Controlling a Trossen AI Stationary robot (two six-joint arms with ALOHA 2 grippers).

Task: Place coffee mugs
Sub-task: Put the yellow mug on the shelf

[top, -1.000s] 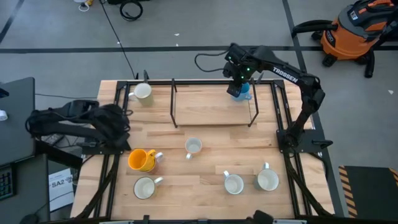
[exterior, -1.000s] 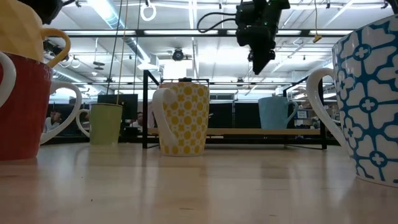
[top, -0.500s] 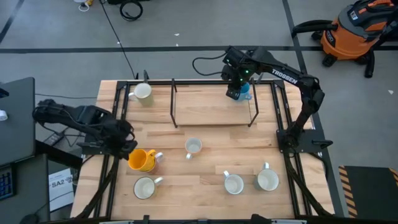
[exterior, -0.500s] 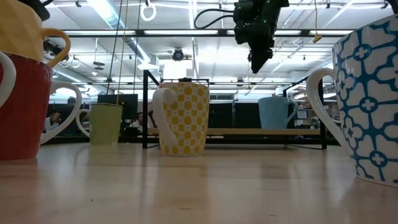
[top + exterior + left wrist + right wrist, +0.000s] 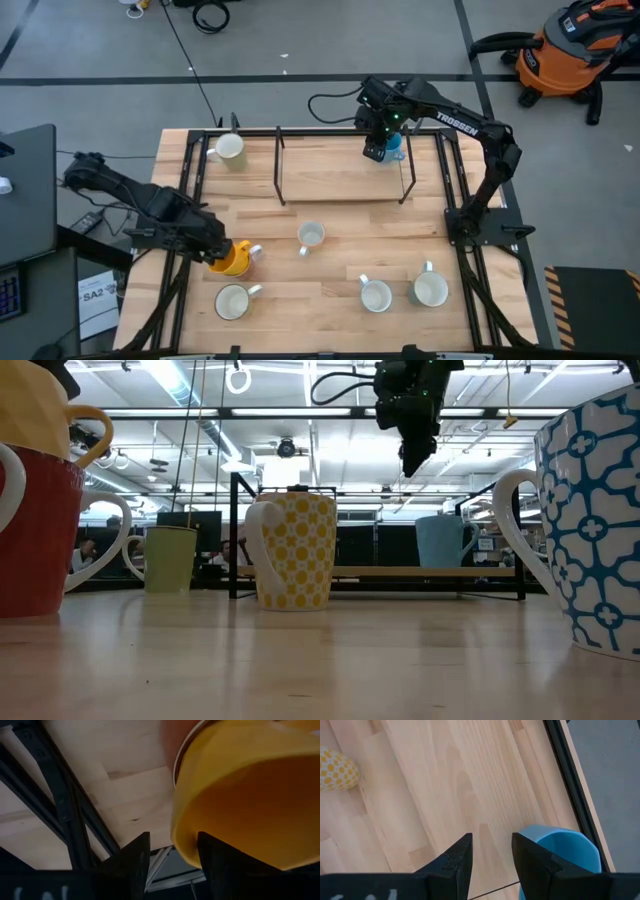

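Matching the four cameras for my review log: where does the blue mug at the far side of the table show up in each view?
High view: the blue mug sits at the table's far edge, mostly hidden under the right gripper.
Low view: it stands right of centre, below the gripper.
Left wrist view: not in it; only an orange-yellow mug and part of the red mug beneath it show.
Right wrist view: its rim shows beside one finger.
Shared landmark: the yellow-dotted mug.

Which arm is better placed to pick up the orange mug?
Left. Its hand is open right at the orange mug; the right hand hovers by the blue mug.
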